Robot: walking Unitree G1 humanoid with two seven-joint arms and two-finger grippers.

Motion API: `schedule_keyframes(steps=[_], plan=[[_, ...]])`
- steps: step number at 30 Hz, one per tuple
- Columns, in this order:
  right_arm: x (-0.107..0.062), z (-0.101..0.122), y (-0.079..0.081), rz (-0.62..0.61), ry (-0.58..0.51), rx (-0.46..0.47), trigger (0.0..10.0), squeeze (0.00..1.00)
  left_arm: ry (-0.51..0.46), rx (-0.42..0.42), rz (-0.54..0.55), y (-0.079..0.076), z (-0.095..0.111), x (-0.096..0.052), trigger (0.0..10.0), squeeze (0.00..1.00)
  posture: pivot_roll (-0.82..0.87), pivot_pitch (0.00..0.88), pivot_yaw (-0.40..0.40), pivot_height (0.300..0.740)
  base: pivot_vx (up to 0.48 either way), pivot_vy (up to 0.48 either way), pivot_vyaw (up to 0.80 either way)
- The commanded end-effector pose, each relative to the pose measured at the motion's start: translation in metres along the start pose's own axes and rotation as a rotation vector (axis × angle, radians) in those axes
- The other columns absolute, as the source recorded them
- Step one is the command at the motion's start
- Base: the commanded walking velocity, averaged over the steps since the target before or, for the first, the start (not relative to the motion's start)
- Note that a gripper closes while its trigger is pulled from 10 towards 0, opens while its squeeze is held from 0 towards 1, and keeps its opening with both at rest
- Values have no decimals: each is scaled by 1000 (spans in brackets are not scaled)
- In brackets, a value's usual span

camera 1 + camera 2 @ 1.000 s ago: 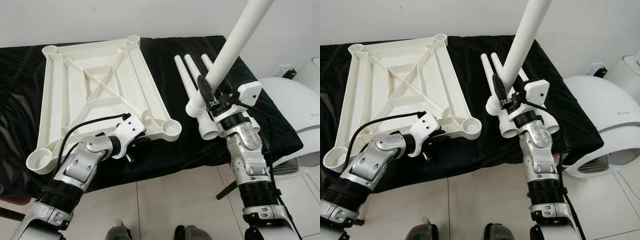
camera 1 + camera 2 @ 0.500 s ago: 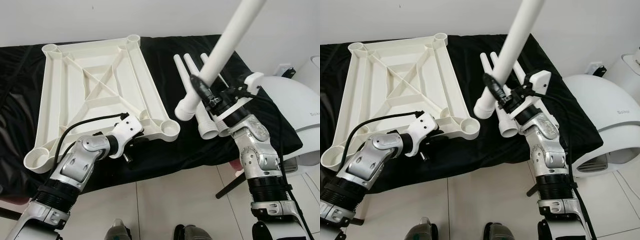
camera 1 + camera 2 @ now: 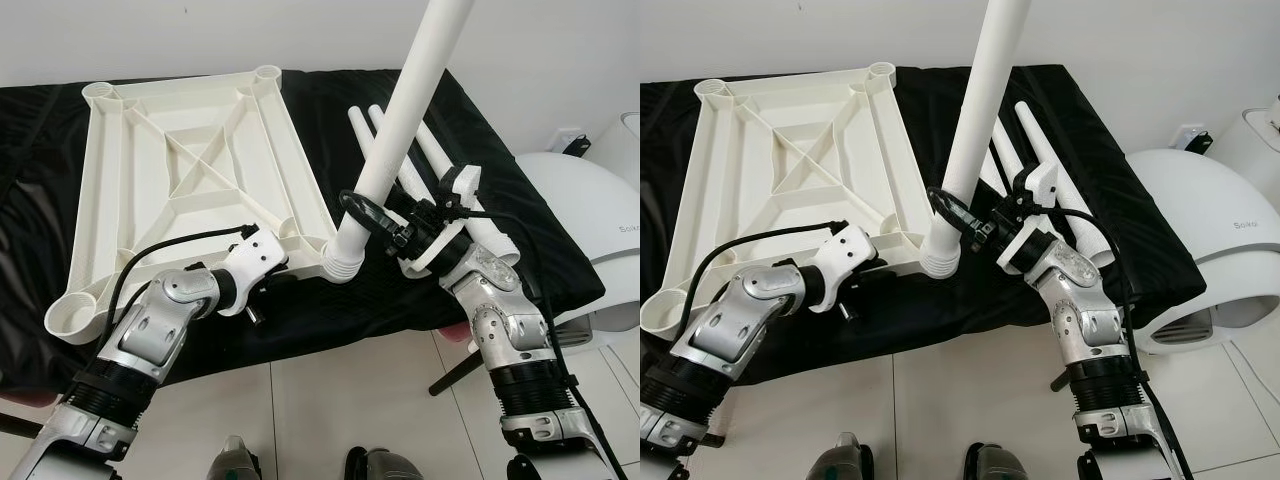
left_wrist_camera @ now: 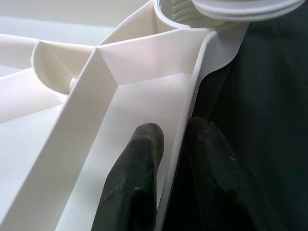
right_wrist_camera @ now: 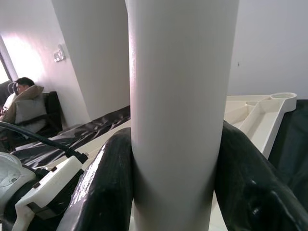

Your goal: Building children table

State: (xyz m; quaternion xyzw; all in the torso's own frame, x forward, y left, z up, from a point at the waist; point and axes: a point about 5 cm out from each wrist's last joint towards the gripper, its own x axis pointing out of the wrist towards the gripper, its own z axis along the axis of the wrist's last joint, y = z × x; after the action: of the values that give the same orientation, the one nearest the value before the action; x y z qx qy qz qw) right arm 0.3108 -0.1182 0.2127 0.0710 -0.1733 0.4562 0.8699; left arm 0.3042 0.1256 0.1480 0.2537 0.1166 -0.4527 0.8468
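Currently, the white tabletop frame (image 3: 190,180) is lying upside down on the black cloth (image 3: 470,150), with its ribbed underside facing up and an open round socket at each corner. The left gripper (image 4: 171,159) is clamping the frame's near edge: in the left wrist view, one black finger (image 4: 137,173) is pressing on the inside of the thin white edge wall and the other is pressing on the outside, against the cloth. This grip is sitting just beside the near right corner socket (image 4: 192,14).

The right gripper (image 3: 372,215) is holding a long white table leg (image 3: 400,120) close to its wide ribbed end. In the right wrist view, both black fingers (image 5: 103,187) are closing tightly on opposite sides of the leg (image 5: 180,96). The leg is standing nearly upright, tilting slightly away from the robot, and its top is running out of the picture. Its ribbed lower end (image 3: 343,262) is hovering just above the near right corner socket of the frame, not yet in it.

Three spare table legs (image 3: 450,180) are lying side by side on the cloth, to the right of the frame and behind the right gripper. A white appliance (image 3: 590,220) is standing at the far right, beside the cloth. Pale floor tiles (image 3: 330,400) are showing below.
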Motion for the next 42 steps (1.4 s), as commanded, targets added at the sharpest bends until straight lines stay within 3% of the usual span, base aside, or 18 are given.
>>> schedule_keyframes(steps=[1, 19, 30, 42], plan=[[0, -3, -2, -1, 6, 13, 10000, 0, 13, 22, -60, -6, 0, -1, 10000, 0, 47, 143, -33, 740, 0, 0, 0], [-6, -19, -19, -47, 81, -23, 10000, 0, 13, 25, -67, -11, 1, -6, 10000, 0, 59, 149, -34, 740, 0, 0, 0], [-4, -26, -8, 36, 120, -59, 10000, 0, 11, 23, -58, -12, 2, -8, 10000, 0, 60, 160, -39, 740, 0, 0, 0], [-1, -32, -12, 65, 195, -110, 10000, 0, 4, 19, -53, -13, 5, -9, 10000, 0, 62, 172, -44, 740, 0, 0, 0]])
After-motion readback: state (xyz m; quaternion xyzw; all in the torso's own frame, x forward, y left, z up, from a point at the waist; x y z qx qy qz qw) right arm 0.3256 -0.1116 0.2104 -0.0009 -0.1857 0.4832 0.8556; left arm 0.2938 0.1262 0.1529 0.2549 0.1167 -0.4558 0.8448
